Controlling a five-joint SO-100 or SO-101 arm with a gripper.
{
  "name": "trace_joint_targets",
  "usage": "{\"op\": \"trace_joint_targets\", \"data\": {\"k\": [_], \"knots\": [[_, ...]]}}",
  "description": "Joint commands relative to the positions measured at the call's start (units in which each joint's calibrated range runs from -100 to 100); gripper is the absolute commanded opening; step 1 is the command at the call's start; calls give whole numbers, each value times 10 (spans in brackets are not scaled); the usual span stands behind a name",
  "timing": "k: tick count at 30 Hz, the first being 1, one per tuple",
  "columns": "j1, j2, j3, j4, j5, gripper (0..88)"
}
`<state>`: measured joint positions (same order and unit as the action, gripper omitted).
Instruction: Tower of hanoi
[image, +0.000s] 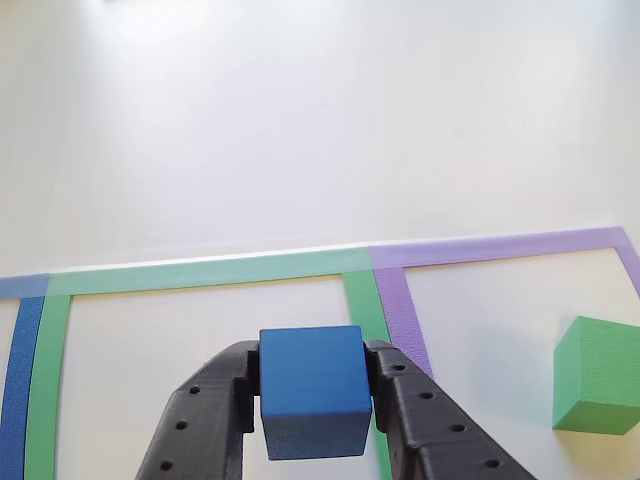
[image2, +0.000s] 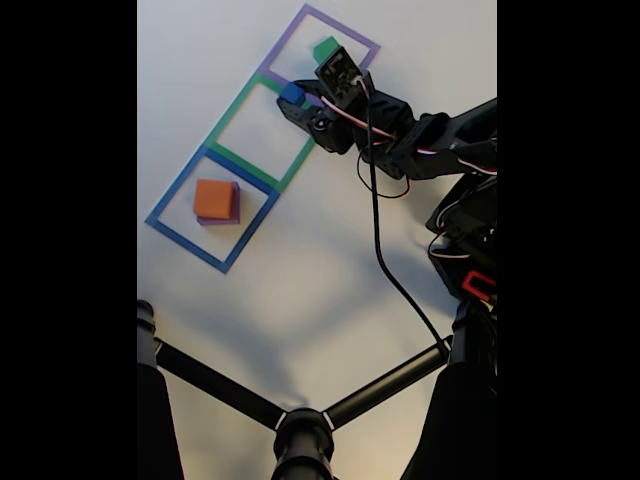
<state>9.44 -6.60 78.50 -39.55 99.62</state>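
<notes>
**Blue cube held over the green square**

Now, on my feed the wide purple foam slab (image2: 234, 203) sits in the blue tape square (image2: 185, 180) with the orange foam block (image2: 212, 198) stacked on it. The green foam cube (image: 598, 376) rests in the purple tape square (image: 520, 245). My gripper (image: 314, 385) is clamped on the small blue foam cube (image: 311, 372), over the green tape square's (image: 200, 271) right edge; the green cube lies to its right in the other view.

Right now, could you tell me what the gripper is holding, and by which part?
The gripper holds the blue cube, clamped on two opposite side faces.
</notes>
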Motion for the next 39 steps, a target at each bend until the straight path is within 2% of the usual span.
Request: {"op": "trace_joint_targets", "data": {"k": [1,9,27,39], "knots": [[-19,52,-1,-100,4,49],[-35,149,-9,-199,4,51],[-65,237,-52,-229,4,60],[-59,251,-47,-248,4,246]]}}
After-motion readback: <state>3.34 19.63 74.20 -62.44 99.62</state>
